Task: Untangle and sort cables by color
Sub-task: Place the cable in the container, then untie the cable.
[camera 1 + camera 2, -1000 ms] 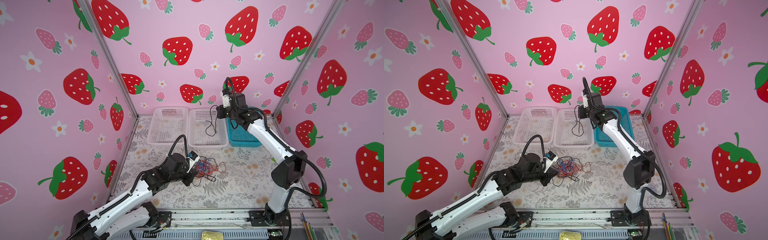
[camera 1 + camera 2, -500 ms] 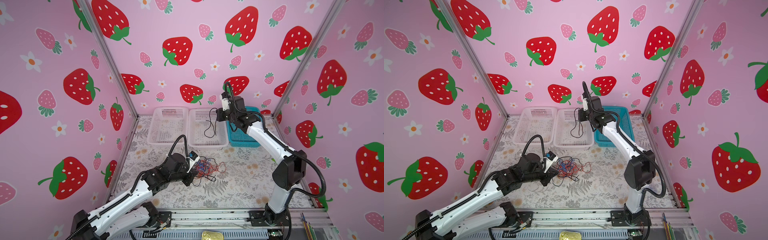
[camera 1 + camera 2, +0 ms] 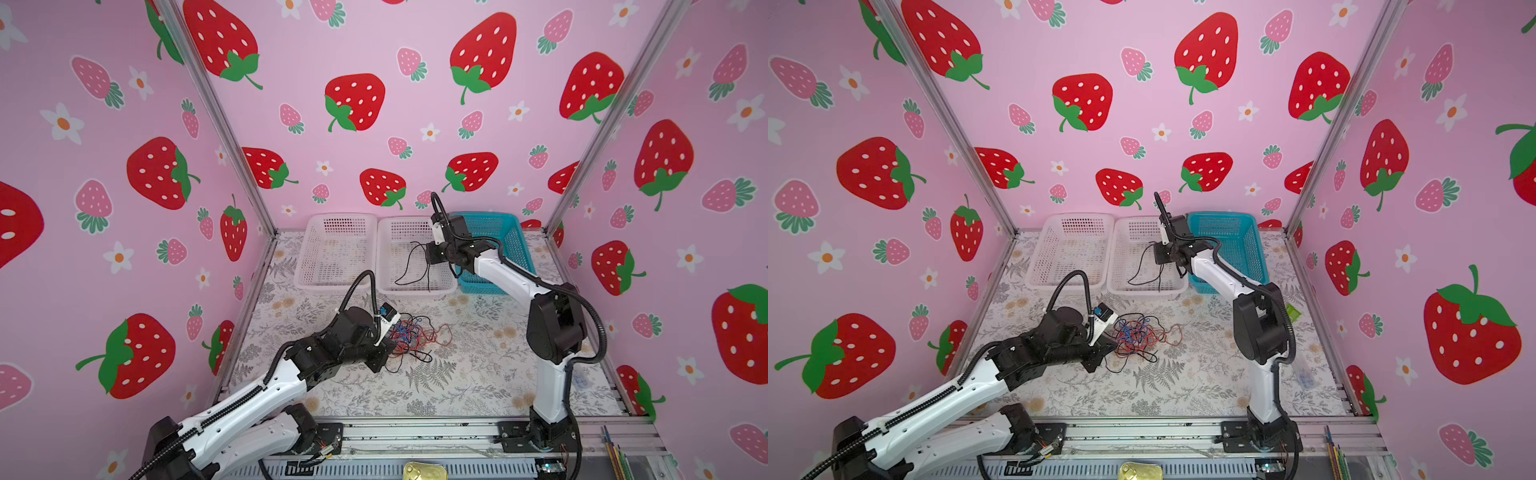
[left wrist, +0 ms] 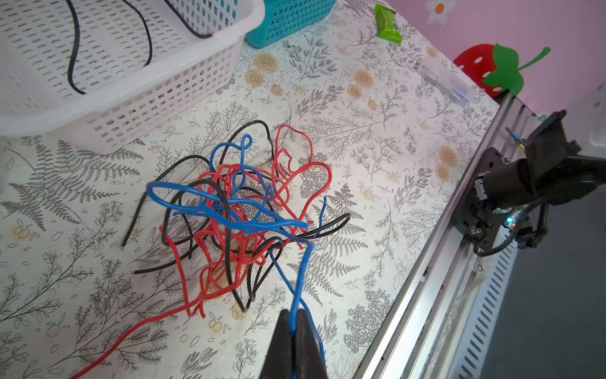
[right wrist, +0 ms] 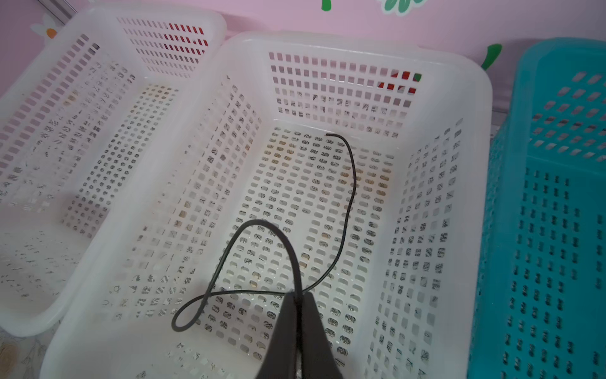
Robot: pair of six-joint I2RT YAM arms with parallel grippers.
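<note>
While in grip, two cables

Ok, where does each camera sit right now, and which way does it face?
Top views: high at the front, looking down and back over the table; both arms show.
Left wrist: low beside the tangle, facing it; shut jaws pinch a blue cable.
Right wrist: above the middle basket, looking in; jaws pinch a black cable.
Shared: all show that basket.
</note>
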